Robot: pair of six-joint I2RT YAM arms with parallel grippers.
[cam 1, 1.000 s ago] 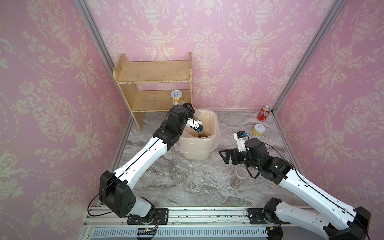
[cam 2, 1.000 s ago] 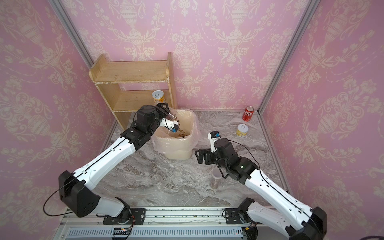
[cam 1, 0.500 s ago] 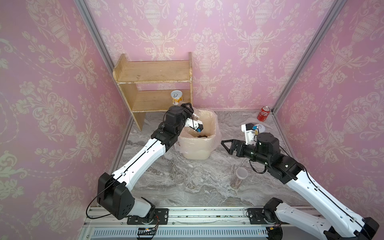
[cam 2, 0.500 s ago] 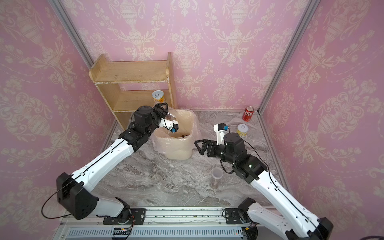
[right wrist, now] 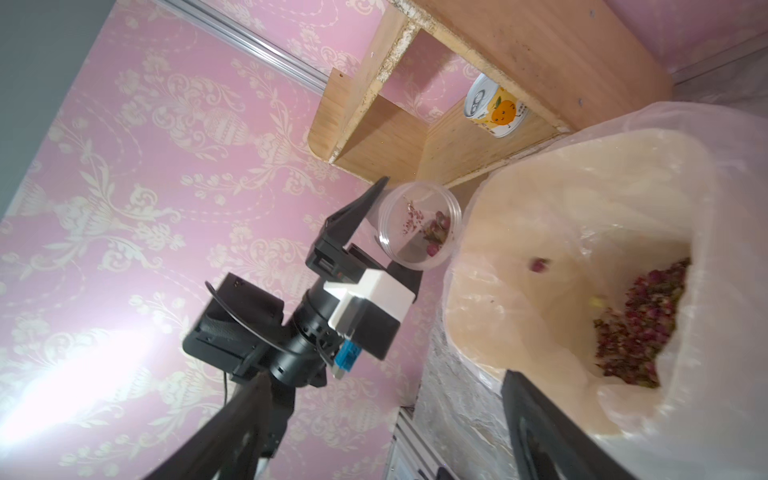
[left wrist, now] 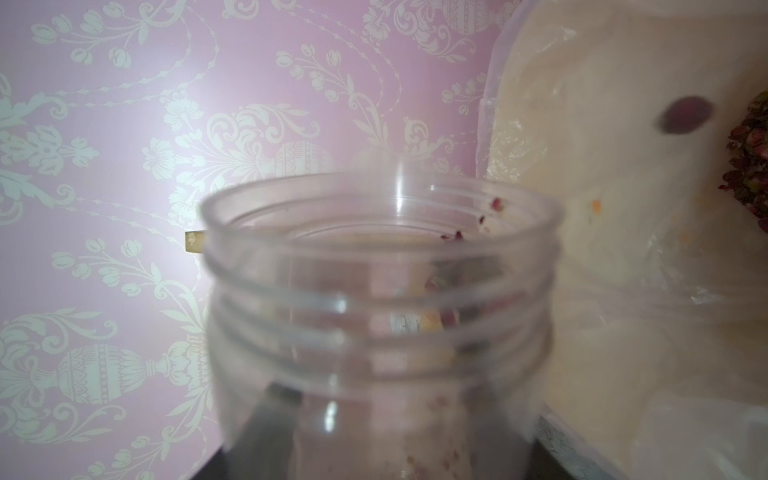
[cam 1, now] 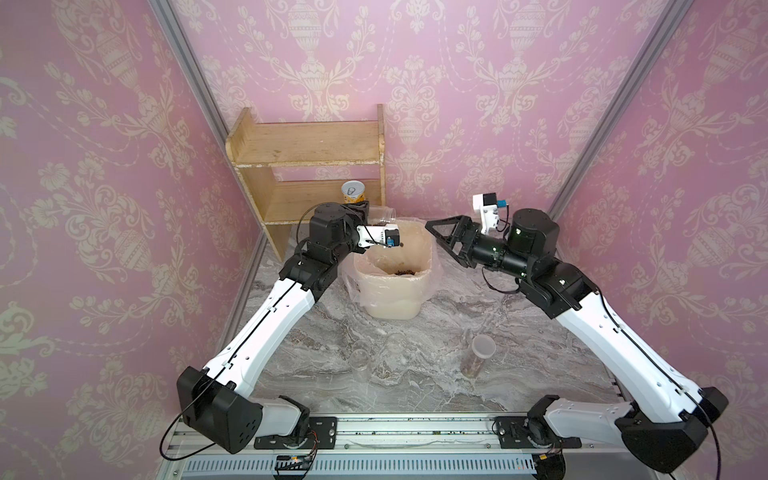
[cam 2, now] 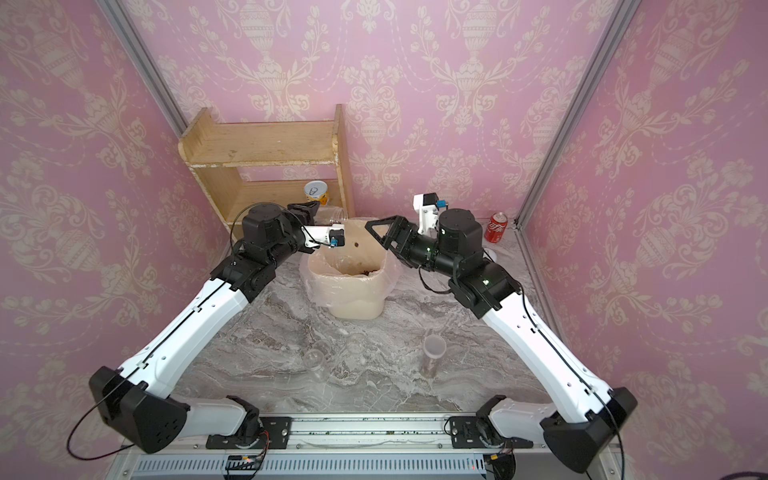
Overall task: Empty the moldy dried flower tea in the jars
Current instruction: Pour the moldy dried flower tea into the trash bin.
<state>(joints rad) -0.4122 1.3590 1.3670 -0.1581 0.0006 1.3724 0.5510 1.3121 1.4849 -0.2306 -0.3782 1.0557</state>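
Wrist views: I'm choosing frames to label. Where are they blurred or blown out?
Left wrist view: the clear threaded plastic jar is out of focus, a dark loose bud smeared. Right wrist view: white glare washes out the pink wallpaper; the reddish-brown dried buds in the bag-lined beige bin are sharp.

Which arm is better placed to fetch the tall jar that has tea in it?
Right. The right hand is open and empty, and the tall jar stands nearer that arm. The left hand holds a short jar tipped toward the bin.
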